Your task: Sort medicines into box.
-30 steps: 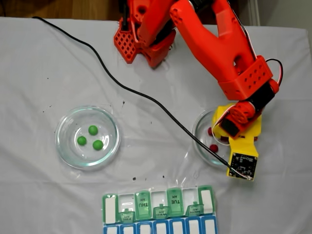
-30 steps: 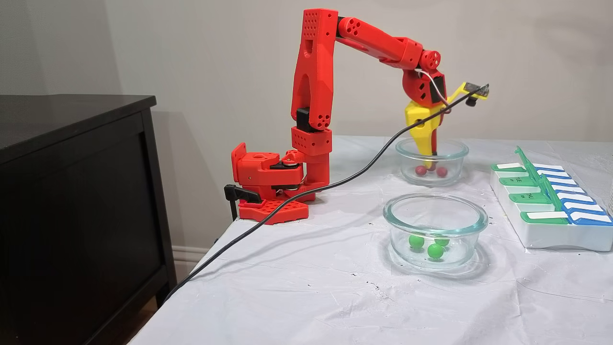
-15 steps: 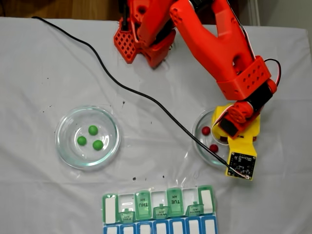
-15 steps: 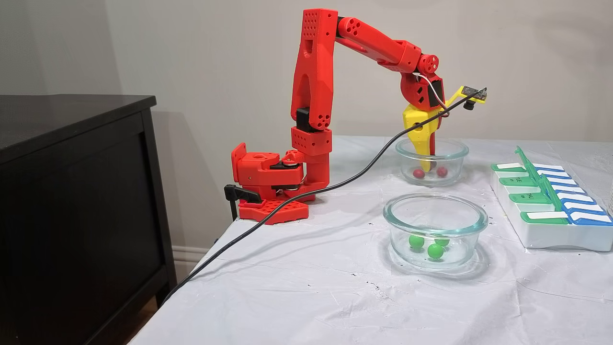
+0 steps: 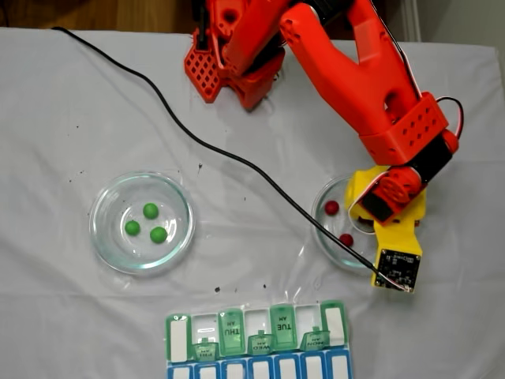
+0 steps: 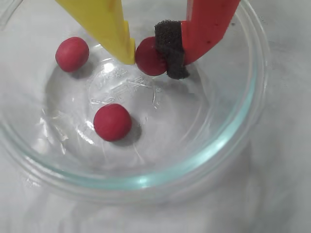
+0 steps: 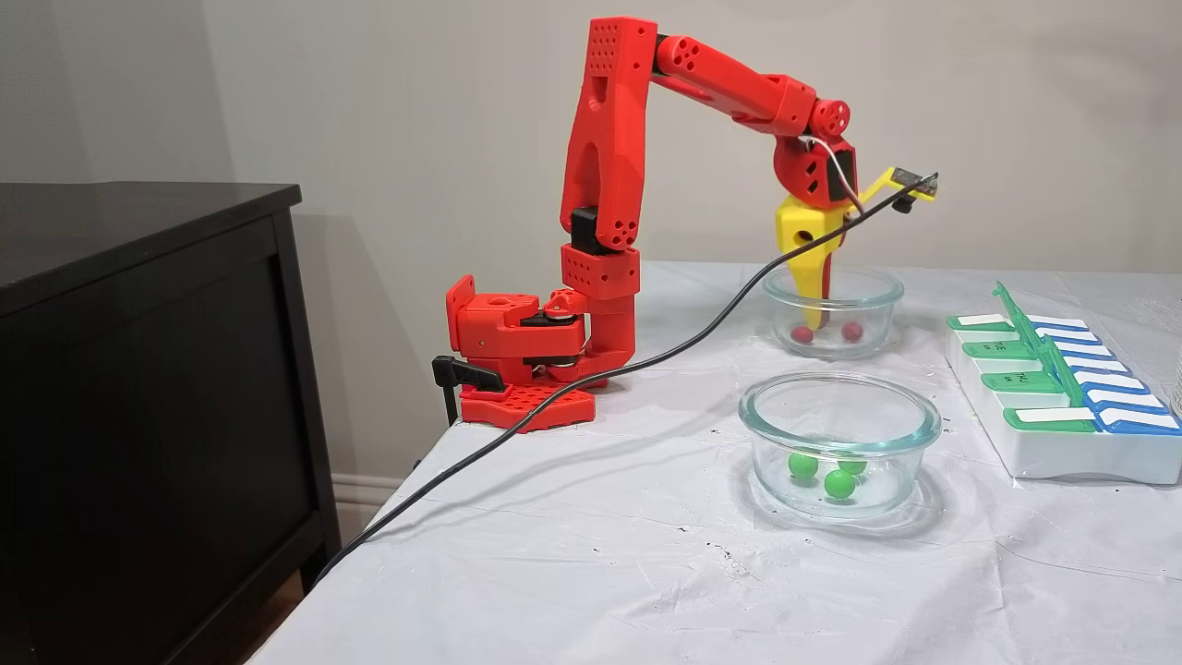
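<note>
Tool: two-finger gripper (image 6: 151,54), one yellow tapered finger (image 6: 109,24) and one red finger with a dark foam pad (image 6: 170,46), reaching down into the round clear glass dish (image 6: 243,126).
Tool state: clamped on a glossy red pea-sized ball (image 6: 148,57); yellow tip touches its left side, foam pad its right, in the wrist view.
Loose balls: two more red balls (image 6: 112,122) on the dish floor, apart from the gripper.
Key relation: the translucent green lidded pill organizer (image 5: 256,332) lies below and left of the dish in a fixed view, near it; the lift probably heads there.
Other dish: three green balls (image 5: 150,211), untouched.
</note>
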Controlling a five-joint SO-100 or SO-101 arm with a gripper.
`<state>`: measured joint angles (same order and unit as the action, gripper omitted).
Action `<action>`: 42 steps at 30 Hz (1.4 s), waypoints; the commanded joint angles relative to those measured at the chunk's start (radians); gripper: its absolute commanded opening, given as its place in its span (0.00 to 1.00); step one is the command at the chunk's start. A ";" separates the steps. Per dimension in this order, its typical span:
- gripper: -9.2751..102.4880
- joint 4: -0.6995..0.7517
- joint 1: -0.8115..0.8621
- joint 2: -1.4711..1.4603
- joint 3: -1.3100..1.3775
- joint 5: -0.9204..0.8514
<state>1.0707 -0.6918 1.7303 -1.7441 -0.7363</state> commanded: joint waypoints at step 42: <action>0.08 0.006 0.457 0.023 0.339 0.351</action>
<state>1.0600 -0.2148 1.6797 -1.4711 -0.3697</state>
